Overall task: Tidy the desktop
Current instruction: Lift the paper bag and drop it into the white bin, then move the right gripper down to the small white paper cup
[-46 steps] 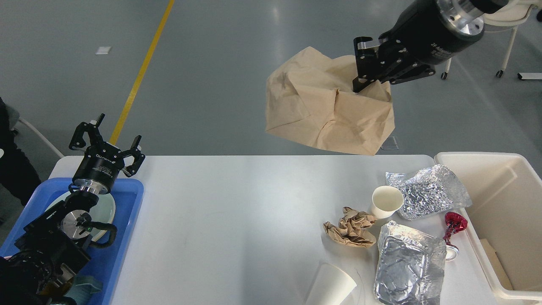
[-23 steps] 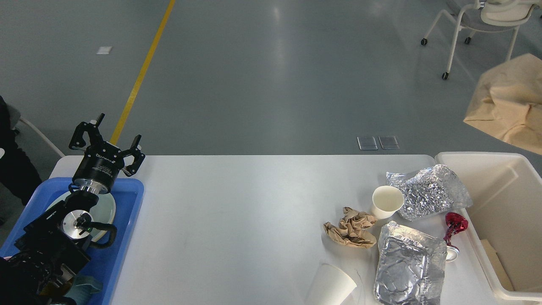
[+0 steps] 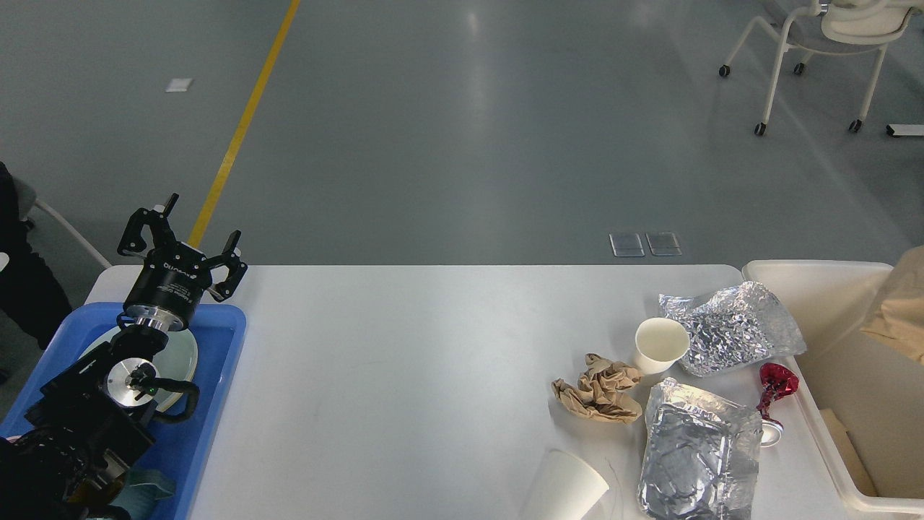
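- A blue plastic tray (image 3: pixel 216 375) lies at the left, with a pale round plate (image 3: pixel 180 357) in it.
- A cream plastic bin (image 3: pixel 816 274) stands at the right edge; a tan paper bag (image 3: pixel 901 310) shows over it, cut off by the frame.
- 2 crinkled silver foil bags: one (image 3: pixel 733 325) farther back, one (image 3: pixel 696 455) nearer.
- An upright white paper cup (image 3: pixel 660 344) touches the far foil bag; a 2nd cup (image 3: pixel 567 487) lies tipped at the bottom.
- A crumpled ball of brown paper (image 3: pixel 598 390) sits just left of the upright cup.
- A red foil wrapper (image 3: pixel 776 383) lies near the bin.
- On the grey floor: a yellow line (image 3: pixel 242 123) and a white wheeled chair (image 3: pixel 816 43).
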### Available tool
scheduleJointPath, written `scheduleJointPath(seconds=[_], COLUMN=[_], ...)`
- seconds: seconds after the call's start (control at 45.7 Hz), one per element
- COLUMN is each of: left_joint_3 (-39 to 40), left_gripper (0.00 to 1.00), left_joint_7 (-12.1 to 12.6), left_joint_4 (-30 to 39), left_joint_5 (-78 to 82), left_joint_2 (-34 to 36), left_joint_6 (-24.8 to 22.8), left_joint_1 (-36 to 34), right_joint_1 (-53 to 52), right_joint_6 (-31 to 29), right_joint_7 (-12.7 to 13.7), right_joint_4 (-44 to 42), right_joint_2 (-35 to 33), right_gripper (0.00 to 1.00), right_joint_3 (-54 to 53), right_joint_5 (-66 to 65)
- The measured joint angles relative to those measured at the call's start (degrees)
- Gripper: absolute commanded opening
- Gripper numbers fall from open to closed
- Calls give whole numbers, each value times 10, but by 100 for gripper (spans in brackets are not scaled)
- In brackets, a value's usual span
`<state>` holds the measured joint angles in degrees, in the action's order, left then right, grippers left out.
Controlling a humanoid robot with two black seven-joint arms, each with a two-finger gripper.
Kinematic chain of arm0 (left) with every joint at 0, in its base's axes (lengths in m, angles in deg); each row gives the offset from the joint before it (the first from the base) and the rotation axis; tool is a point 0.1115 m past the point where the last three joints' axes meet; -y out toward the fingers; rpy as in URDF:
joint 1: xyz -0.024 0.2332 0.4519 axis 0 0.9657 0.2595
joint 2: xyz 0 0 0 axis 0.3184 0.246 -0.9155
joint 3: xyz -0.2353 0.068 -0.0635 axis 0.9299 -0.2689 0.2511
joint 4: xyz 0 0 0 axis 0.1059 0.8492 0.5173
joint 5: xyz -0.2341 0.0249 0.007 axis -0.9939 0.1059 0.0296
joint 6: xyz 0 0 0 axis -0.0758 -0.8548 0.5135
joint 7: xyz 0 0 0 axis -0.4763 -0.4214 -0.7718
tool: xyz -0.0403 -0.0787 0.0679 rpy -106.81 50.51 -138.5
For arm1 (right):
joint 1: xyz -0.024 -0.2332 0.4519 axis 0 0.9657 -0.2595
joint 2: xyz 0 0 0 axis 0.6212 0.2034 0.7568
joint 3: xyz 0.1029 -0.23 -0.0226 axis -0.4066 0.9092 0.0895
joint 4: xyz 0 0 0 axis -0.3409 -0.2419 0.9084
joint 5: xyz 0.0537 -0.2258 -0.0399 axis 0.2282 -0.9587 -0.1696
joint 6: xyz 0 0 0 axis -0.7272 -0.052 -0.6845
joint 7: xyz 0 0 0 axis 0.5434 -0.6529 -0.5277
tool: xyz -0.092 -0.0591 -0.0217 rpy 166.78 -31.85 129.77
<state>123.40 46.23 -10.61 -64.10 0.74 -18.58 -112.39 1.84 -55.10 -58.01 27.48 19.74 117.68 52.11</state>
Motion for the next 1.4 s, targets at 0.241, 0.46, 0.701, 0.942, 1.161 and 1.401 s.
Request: scheduleJointPath(seconds=[0.241, 0.46, 0.701, 0.942, 1.161, 1.401], left_joint_3=[0, 0, 0, 0, 0, 0], left_gripper=[100, 100, 100, 100, 100, 100], left_joint_7=[0, 0, 0, 0, 0, 1], left_joint_4=[0, 0, 0, 0, 0, 0], left_joint_5=[0, 0, 0, 0, 0, 0], left_joint_2=[0, 0, 0, 0, 0, 0], left_joint_6=[0, 0, 0, 0, 0, 0], left_joint_1=[0, 0, 0, 0, 0, 0], right_joint_1=[94, 104, 86, -42, -411, -725], right_joint_6=[1, 1, -28, -89, -168, -370], right_joint_7=[-9, -8, -9, -10, 0, 11], right_joint_4=[-89, -91, -80, -50, 297, 618], right_joint_2=[65, 78, 81, 77, 21, 64], right_gripper=[15, 100, 100, 100, 100, 100], right_joint_3=[-13, -13, -12, 2, 74, 93], right_joint_5=[50, 54, 56, 48, -54, -72])
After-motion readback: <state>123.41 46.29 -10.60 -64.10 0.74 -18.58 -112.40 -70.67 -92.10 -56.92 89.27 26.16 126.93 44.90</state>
